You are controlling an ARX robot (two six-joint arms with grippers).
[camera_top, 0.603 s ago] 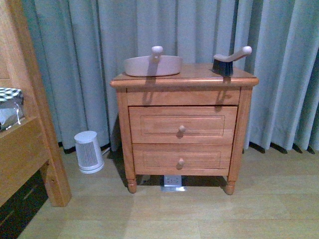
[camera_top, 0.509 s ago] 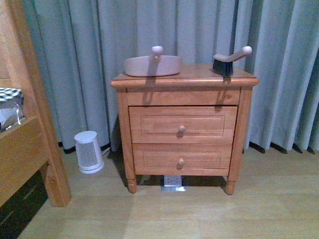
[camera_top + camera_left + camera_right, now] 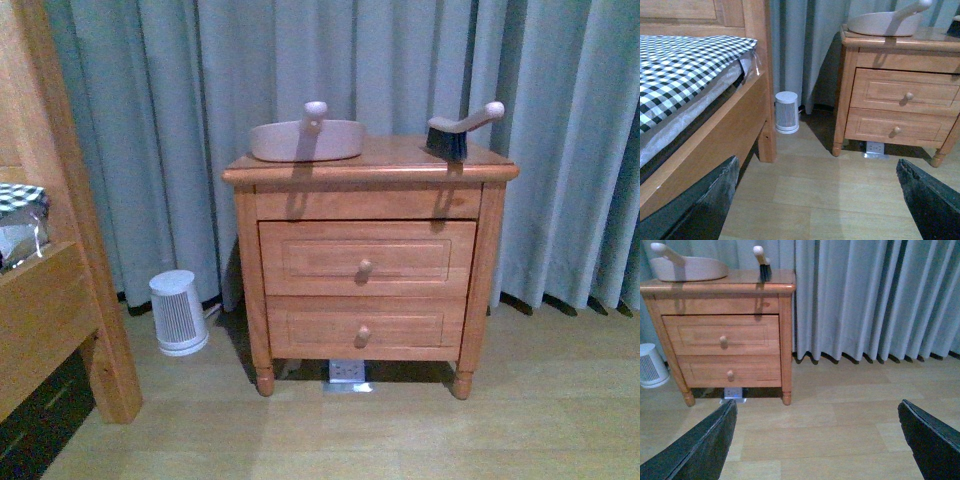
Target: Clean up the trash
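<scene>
Leftmost, a wooden bed [image 3: 50,300] fills the edge of the front view, and the left wrist view shows a black-and-white checked cover [image 3: 685,65] on it. Just beside the bedpost, a small white ribbed cylinder [image 3: 180,312] stands on the wood floor [image 3: 400,430] against the grey-blue curtain [image 3: 150,100]. Next comes the worktop [image 3: 400,155], a wooden nightstand with two drawers. A beige dustpan [image 3: 305,140] lies toward its rear left corner, handle rising toward the front edge. A dark-bristled brush [image 3: 455,135] sits toward the front right of the top, bristles down, with its pale handle slanting up to the right. A white socket plate [image 3: 347,372] lies on the floor under the front edge.

The left end effector [image 3: 816,162] hangs above the floor between bed and worktop, its dark fingers [image 3: 705,205] spread wide and holding nothing. The right end effector [image 3: 816,402] is likewise spread wide and unladen over the floor by the worktop's right side.

None of the views lets me tell where the trash lies.
</scene>
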